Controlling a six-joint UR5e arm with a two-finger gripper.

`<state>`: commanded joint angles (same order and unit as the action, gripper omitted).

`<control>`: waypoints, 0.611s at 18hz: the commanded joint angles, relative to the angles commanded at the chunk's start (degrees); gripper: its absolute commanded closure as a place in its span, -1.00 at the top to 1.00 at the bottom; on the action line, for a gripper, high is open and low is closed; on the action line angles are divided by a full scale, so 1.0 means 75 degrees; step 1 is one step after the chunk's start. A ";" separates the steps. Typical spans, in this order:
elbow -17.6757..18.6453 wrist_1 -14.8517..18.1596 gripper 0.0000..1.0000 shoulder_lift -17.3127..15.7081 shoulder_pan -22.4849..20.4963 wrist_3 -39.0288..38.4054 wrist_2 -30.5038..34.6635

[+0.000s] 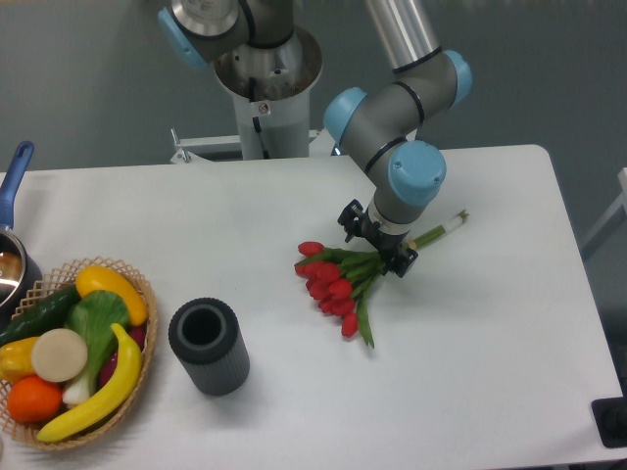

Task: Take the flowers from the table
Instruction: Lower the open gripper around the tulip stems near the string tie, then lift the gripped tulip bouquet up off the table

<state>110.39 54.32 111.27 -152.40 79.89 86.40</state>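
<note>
The flowers [333,282], a bunch of red tulips with green leaves, lie on the white table [470,372] right of centre. Their long green stems run up and right to a pale tied end [449,225]. My gripper [378,245] is straight above the stems, just behind the leaves, and comes down from the arm's grey and blue wrist [404,174]. Its black jaws stand apart, one on each side of the stems. The wrist hides the fingertips and the middle of the stems.
A dark grey ribbed cylinder cup [208,345] stands left of the flowers. A wicker basket [137,364] of fruit and vegetables sits at the front left. A pot with a blue handle [14,181] is at the left edge. The robot base [265,78] is behind the table.
</note>
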 joint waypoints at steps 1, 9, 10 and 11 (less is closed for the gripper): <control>0.0000 0.0000 0.07 0.0000 -0.0012 -0.0012 0.0000; 0.0047 -0.0234 -0.96 -0.0082 -0.0012 -0.1123 0.0000; 0.0035 -0.0234 -1.00 -0.0117 -0.0012 -0.1264 0.0000; 0.0024 -0.0223 -1.00 -0.0199 -0.0012 -0.1405 0.0000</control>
<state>110.57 52.65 109.78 -152.49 69.36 86.40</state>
